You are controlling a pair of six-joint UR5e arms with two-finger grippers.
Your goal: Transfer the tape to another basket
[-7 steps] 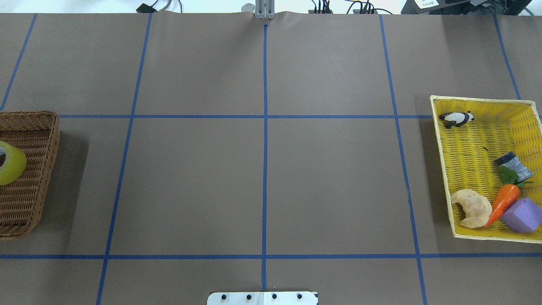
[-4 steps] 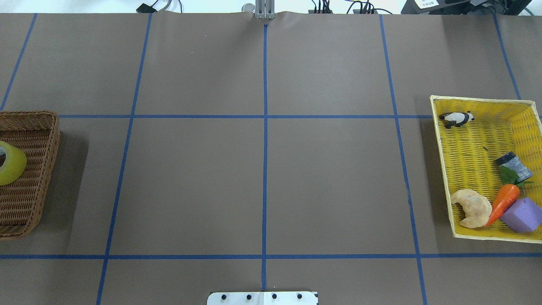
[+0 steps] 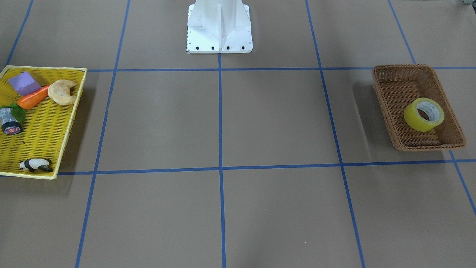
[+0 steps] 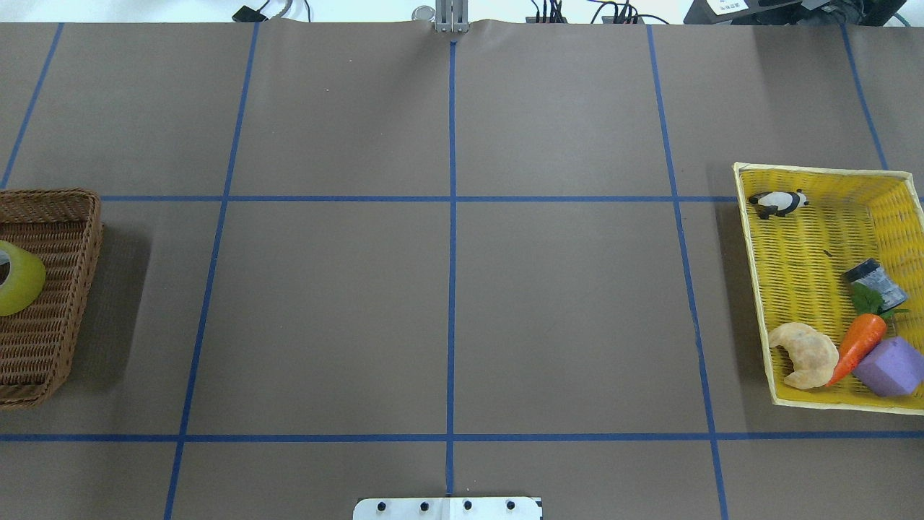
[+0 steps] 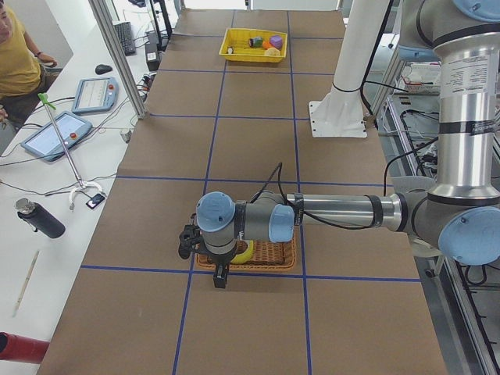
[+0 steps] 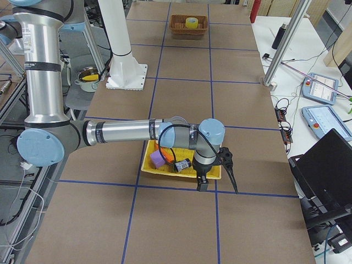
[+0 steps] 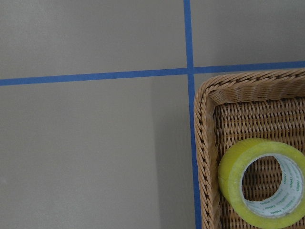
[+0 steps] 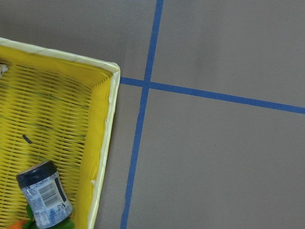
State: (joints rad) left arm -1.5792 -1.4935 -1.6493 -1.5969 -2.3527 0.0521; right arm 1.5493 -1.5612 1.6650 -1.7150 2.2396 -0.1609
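The tape (image 3: pixel 413 116), a yellow roll with a white core, lies flat inside the brown wicker basket (image 3: pixel 394 80) at my left end of the table. The overhead view cuts the tape (image 4: pixel 20 285) and basket (image 4: pixel 68 217) at its left edge. The left wrist view looks down on the basket's corner (image 7: pixel 206 143) with the tape (image 7: pixel 231 176) at lower right; no fingers show there. My left gripper (image 5: pixel 186 241) hangs over the basket's outer side, seen only from the side, so I cannot tell its state. My right gripper (image 6: pixel 231 170) hovers beside the yellow tray, and I cannot tell its state either.
The flat yellow mesh tray (image 4: pixel 794 253) at the right end holds a toy panda (image 4: pixel 778 203), a dark can (image 4: pixel 875 283), a carrot (image 4: pixel 859 345), a croissant (image 4: pixel 805 354) and a purple block (image 4: pixel 894 367). The white robot base (image 3: pixel 219 33) stands mid-table. A person sits by tablets (image 5: pixel 55 133).
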